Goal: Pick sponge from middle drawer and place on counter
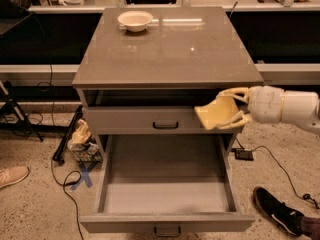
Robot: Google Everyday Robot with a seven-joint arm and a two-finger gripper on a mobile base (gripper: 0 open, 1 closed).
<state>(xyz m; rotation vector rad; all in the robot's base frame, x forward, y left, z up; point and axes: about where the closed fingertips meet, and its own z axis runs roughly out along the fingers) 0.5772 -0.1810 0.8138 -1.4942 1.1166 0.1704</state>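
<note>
My gripper (pixel 234 108) comes in from the right on a white arm and is shut on the yellow sponge (pixel 215 113). It holds the sponge in the air in front of the closed upper drawer's right end, above the right side of the open middle drawer (pixel 165 181). The middle drawer is pulled out, and its flat grey floor is bare. The glossy grey-brown counter (pixel 170 49) lies above and to the left of the gripper.
A pale round bowl (pixel 135 20) sits at the counter's back left. The upper drawer (pixel 145 120) with a dark handle is closed. Cables and a bag of clutter (pixel 82 141) lie on the floor at the left. Shoes show at the left edge (pixel 12 175) and at the lower right (pixel 280 211).
</note>
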